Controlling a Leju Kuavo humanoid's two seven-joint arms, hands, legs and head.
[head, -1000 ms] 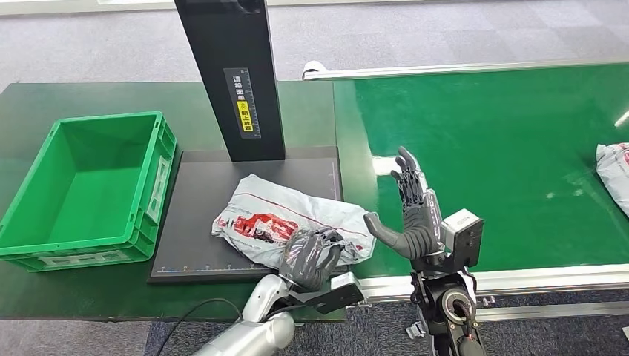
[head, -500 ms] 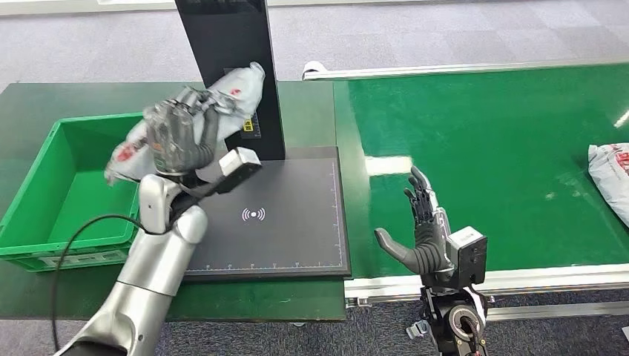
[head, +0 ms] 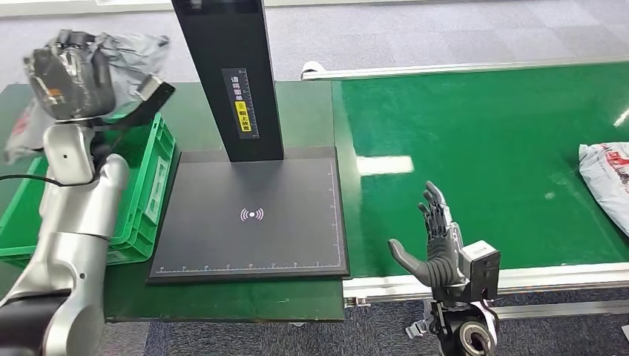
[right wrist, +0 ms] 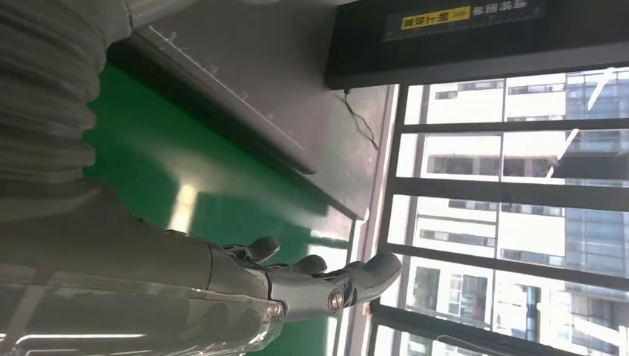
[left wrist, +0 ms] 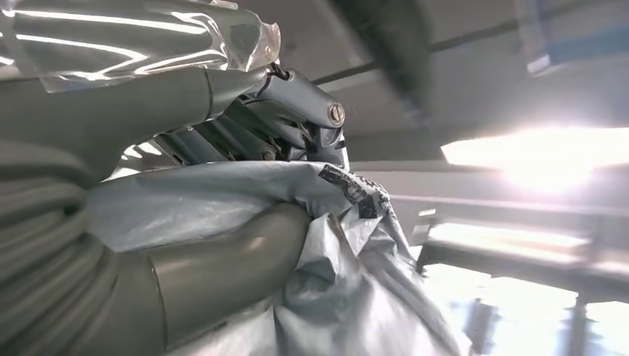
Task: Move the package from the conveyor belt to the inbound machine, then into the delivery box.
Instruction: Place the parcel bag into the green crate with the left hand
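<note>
My left hand [head: 70,74] is raised high above the green delivery box [head: 141,200] at the far left and grips a grey plastic package [head: 137,48]. Close up, the crumpled grey package [left wrist: 356,267] is clamped between thumb and fingers [left wrist: 245,133]. The inbound machine's black scanning plate [head: 252,215] lies bare under its black post [head: 230,74]. My right hand [head: 438,245] stands upright and open over the near edge of the green conveyor belt [head: 489,141], holding nothing; its fingers [right wrist: 326,282] are spread. A second package [head: 604,178] lies on the belt at the right edge.
A dark green table [head: 308,111] carries the box and the machine. The belt's silver rail [head: 519,278] runs along its near side, and my left arm [head: 74,237] crosses in front of the box.
My left hand has lifted the package off the scanning plate and swung it up and left, over the green box. My right hand has drawn back toward the belt's near edge.
</note>
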